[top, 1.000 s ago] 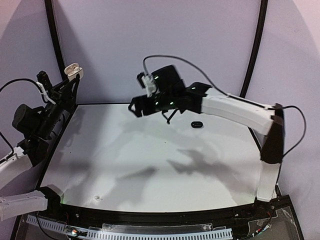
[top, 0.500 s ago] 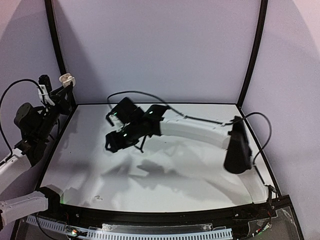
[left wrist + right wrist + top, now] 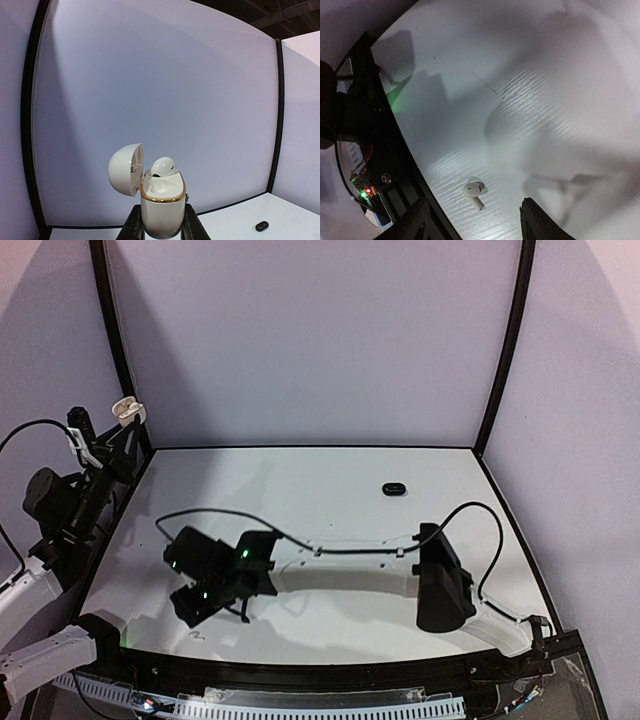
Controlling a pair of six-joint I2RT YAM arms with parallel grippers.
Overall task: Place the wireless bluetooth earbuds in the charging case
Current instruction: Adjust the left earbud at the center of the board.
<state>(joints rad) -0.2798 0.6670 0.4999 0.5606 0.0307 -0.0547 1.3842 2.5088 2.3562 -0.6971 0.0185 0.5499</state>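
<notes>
The right arm (image 3: 340,578) has a long white tube in the middle and chunky black blocks at its joints. A thin black cable (image 3: 360,552) runs along it in loops. Small green lights (image 3: 243,555) glow on the black part near its end. The right pincer (image 3: 188,615) is black, and its two fingers (image 3: 540,222) look dark with slanted edges. The left arm (image 3: 60,505) is black up top and white lower down, with a second black cable (image 3: 35,423) looping off it. The left pincer (image 3: 122,428) has black fingers (image 3: 134,225) too.
</notes>
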